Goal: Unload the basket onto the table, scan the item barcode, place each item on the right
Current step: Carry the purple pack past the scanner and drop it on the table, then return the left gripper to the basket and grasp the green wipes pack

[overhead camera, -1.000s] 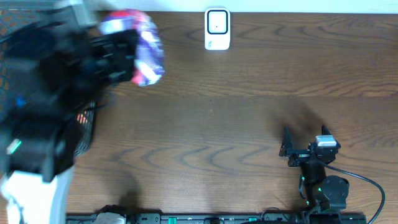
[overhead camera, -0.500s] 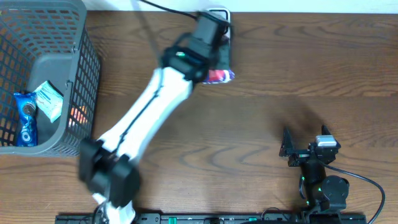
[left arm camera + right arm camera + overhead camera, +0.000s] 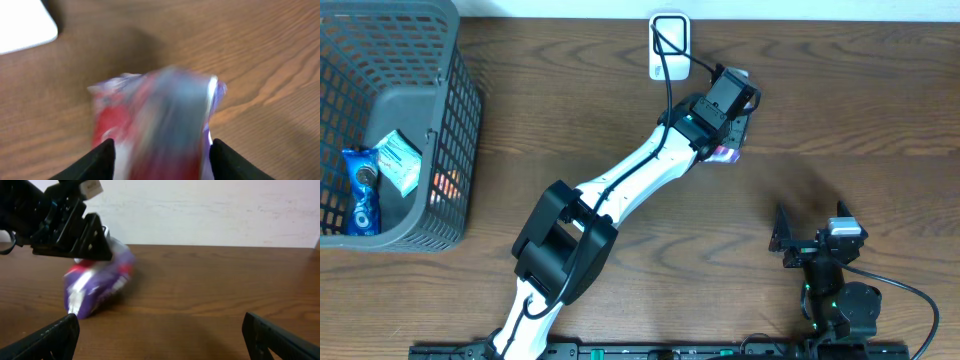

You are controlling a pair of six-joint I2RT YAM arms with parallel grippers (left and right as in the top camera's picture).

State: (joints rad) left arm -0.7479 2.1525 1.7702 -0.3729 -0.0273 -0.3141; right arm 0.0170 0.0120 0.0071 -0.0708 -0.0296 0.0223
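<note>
Overhead, left-wrist and right-wrist views of a wooden table (image 3: 880,120). The left arm reaches across the table towards its far edge, where a white scanner (image 3: 669,45) lies flat. The left gripper (image 3: 162,150) is over a purple and red snack bag (image 3: 160,115), with one finger on each side of it. The jaws stand apart at about the bag's width, and because the bag is blurred it cannot be told whether they press on it. The bag is near the scanner, to its right and apart from it, with its lower end on the wood. The right gripper (image 3: 160,335) sits at the near right of the table, jaws wide and holding nothing. A grey mesh basket (image 3: 460,100) at far left holds a blue packet (image 3: 362,190) and a pale packet (image 3: 398,160)
</note>
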